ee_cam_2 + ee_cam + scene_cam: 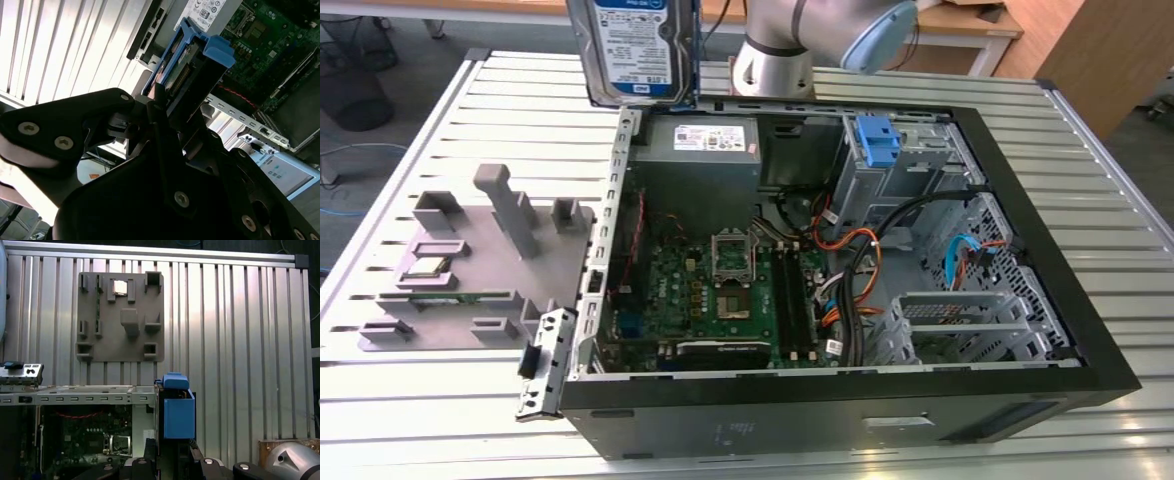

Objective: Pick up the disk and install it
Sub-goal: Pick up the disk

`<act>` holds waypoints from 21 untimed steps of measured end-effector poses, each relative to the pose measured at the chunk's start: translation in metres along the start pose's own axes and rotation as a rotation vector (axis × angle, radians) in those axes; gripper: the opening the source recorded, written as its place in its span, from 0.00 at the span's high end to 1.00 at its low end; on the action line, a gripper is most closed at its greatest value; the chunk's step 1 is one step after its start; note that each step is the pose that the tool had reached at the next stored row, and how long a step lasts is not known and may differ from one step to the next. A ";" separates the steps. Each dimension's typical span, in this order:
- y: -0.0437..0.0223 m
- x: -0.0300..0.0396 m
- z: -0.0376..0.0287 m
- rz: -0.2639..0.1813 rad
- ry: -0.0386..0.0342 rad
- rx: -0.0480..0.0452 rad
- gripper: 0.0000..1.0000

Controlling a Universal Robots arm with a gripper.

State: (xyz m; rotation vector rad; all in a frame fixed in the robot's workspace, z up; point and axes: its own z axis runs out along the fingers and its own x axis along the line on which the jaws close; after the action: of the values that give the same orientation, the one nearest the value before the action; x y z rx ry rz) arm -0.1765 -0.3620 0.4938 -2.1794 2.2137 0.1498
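Note:
The disk [634,50] hangs upright above the table's far side, just beyond the back corner of the open computer case [1051,240] on the exterior view's left. Its white-and-blue label faces the exterior camera. In both wrist views my gripper [175,105] is shut on the disk [192,60], its black fingers clamping the drive's upper end. The blue rail and tab of the disk [178,412] stick out beyond the gripper [172,457], over the case's edge and the slatted table.
Inside the case lie a motherboard [734,290], a grey power supply [700,150], loose orange and blue cables [961,255], and a drive cage with a blue bracket [874,135]. A grey fixture plate [467,260] sits on the table left of the case. The arm's base [774,60] stands behind.

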 end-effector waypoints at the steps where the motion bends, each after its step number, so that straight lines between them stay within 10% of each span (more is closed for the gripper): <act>1: -0.0036 -0.0001 -0.0002 0.000 0.0000 0.0000 0.65; 21: -0.0695 -0.0013 -0.0031 0.000 0.0000 -0.0002 0.65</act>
State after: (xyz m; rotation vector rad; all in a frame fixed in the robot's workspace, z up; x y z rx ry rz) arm -0.1069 -0.3620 0.4938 -2.1795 2.2137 0.1500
